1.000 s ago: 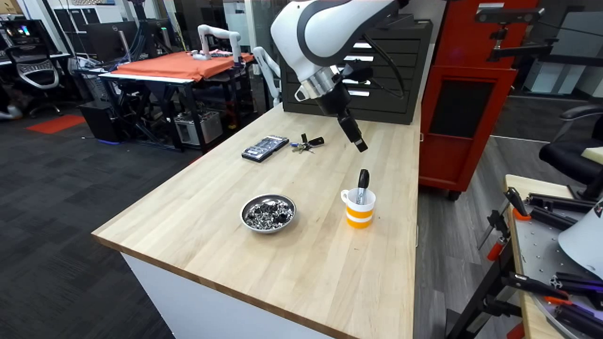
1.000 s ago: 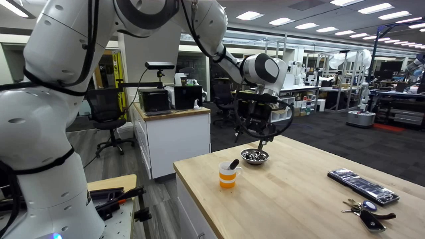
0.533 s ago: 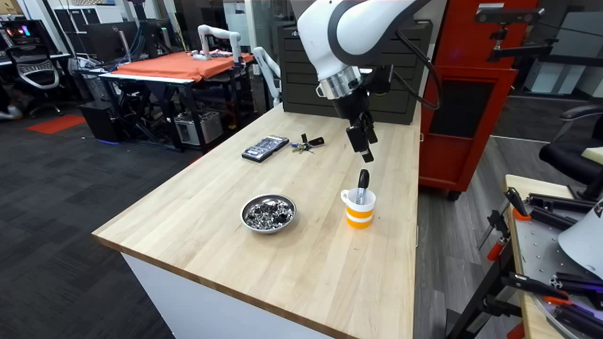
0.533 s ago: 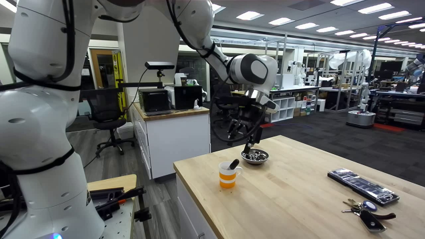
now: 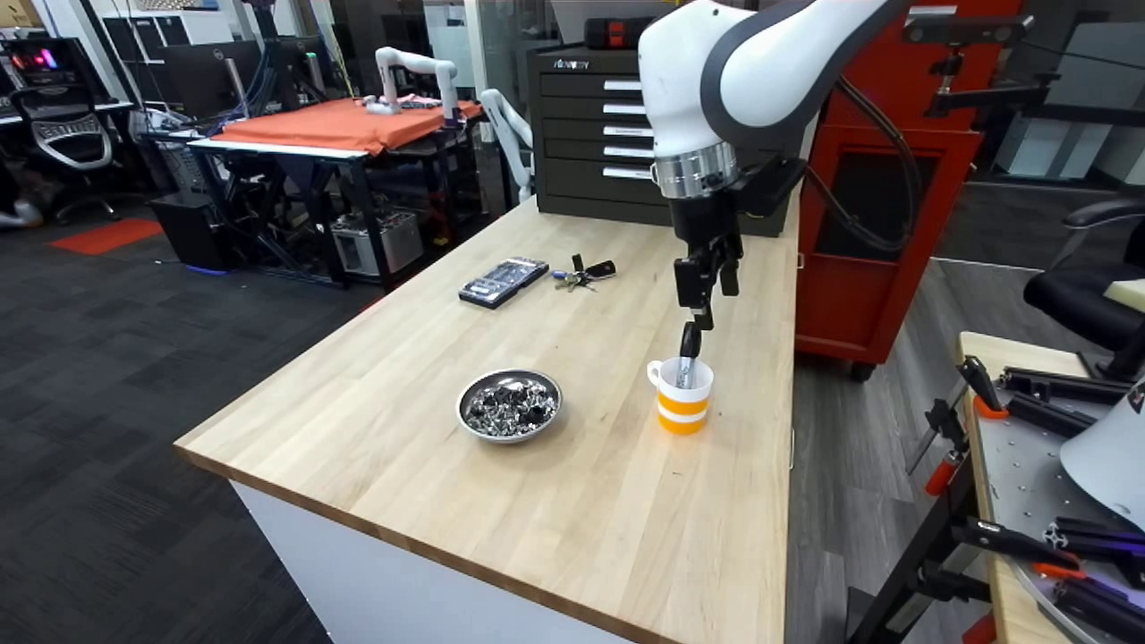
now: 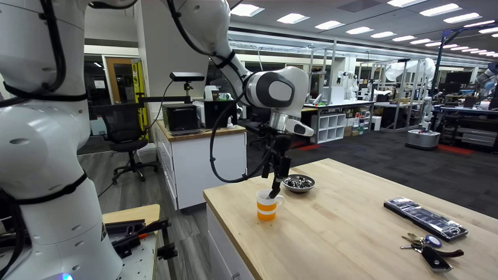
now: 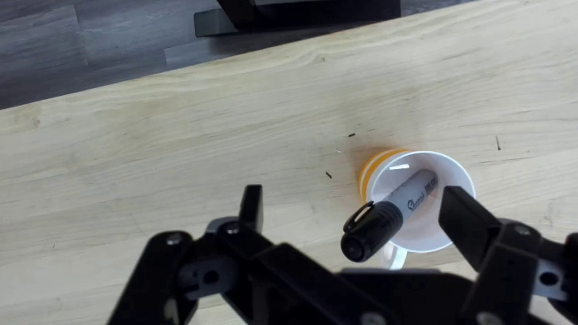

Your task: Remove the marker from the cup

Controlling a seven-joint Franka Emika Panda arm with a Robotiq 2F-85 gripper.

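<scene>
Hand: spread wide | marker: inside cup, capped end upward | long axis: tilted off vertical

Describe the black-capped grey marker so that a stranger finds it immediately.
On the pale wooden table stands a round white cup with orange bands. Inside leans the marker, black cap up; its lettered grey barrel distinguishes it from the black hand.

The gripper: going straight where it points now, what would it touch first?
Most likely the marker, sticking up from the cup; in the wrist view its cap shows between the fingers of the open gripper, though depth is unclear.
</scene>
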